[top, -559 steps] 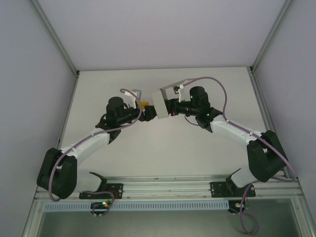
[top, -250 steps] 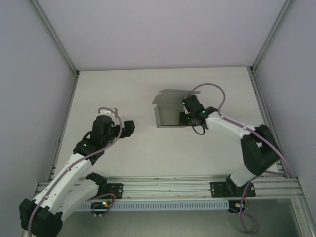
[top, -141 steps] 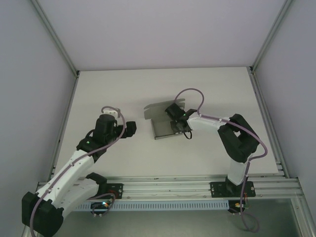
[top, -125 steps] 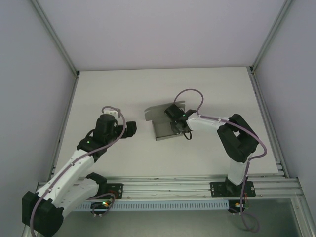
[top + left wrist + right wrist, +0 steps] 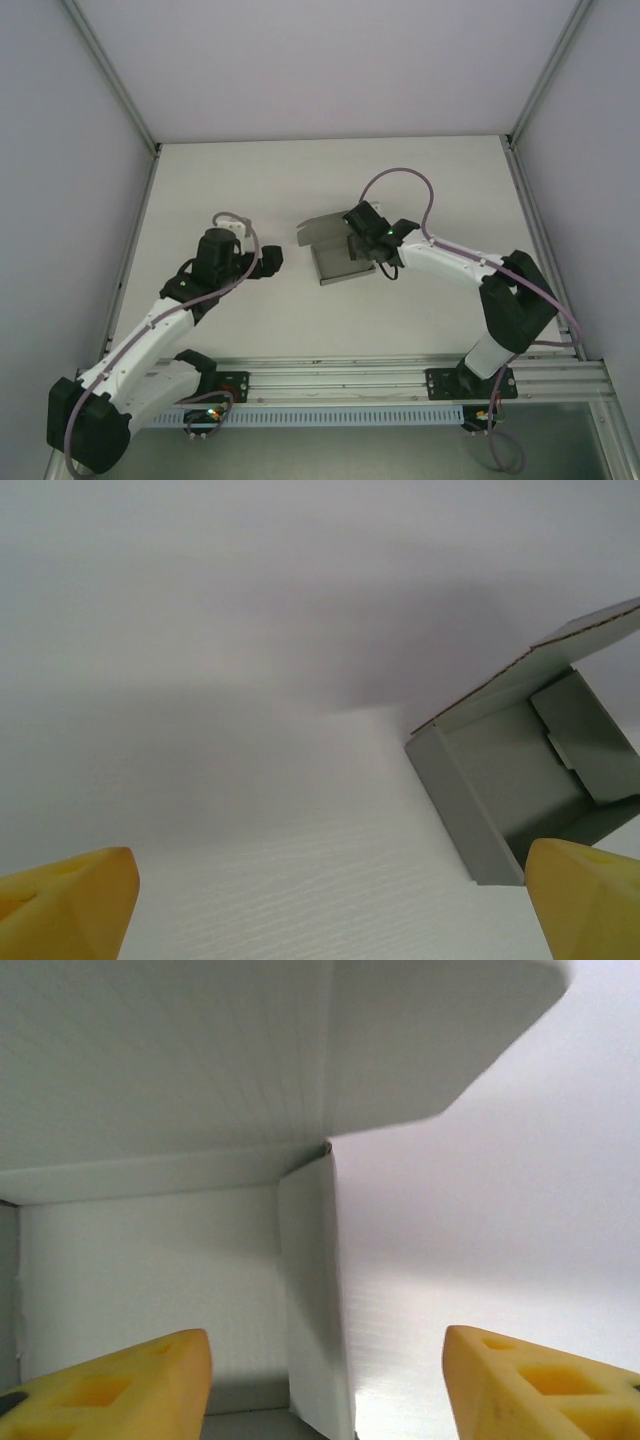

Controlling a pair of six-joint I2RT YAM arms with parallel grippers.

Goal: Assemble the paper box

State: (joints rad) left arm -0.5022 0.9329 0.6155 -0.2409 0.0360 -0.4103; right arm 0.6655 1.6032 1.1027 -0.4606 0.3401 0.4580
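White table (image 5: 230, 180): paper box (image 5: 343, 263) lid up; left claw (image 5: 330, 910), right claw (image 5: 325, 1380) spread.

Robotics lab test cell: bare white table (image 5: 250, 180) boxed in by plain panels (image 5: 330, 60) on aluminium struts (image 5: 110, 75), left arm (image 5: 160, 320) and right arm (image 5: 455, 262), both cabled, bolted to an extrusion rail (image 5: 340, 375) at near edge.

We place box (image 5: 345, 262) mid-table (image 5: 230, 170), lid flap (image 5: 322, 228) at its far side, over far left corner. Left gripper (image 5: 272, 261) left of box, apart, facing it. Right gripper (image 5: 360, 228) at box's far right corner, in front of flap; contact we can't tell.
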